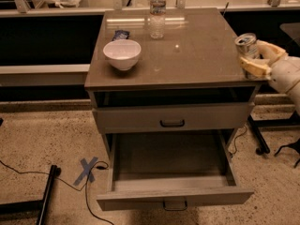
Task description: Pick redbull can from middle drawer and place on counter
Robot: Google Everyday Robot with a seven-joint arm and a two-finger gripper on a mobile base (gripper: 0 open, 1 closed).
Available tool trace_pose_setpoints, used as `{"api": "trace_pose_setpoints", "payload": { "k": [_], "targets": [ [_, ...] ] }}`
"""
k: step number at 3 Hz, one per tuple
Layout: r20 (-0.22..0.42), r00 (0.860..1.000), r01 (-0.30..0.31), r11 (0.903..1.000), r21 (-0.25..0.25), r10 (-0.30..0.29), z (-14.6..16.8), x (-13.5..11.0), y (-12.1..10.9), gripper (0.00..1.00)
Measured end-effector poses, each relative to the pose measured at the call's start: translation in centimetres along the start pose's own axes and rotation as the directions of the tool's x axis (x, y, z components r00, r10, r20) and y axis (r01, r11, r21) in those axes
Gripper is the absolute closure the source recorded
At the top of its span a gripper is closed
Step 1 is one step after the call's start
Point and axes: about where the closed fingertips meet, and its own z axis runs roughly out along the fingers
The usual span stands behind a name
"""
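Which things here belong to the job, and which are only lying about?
Job: redbull can, held by the gripper at the right edge of the counter; open middle drawer.
Lying about: white bowl, water bottle, blue packet, upper drawer, tape cross on the floor.

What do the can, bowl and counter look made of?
The can looks metal: silvery, shiny top; the gripper holds it at the counter's right edge. The bowl: glossy white, probably ceramic. The counter: grey-brown, glossy with reflections, perhaps laminate.
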Motion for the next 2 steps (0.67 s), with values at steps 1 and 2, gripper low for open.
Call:
{"api": "trace_pose_setpoints", "payload": {
  "k": [1, 2],
  "targets": [
    [0.001, 1.0, -0.001, 0.9991, 0.043, 0.001, 0.0, 0.2, -2.9, 1.0],
    [0.009, 1.0, -0.017, 0.9992, 0.036, 0.016, 2.0, 2.0, -3.0, 1.0]
  ]
}}
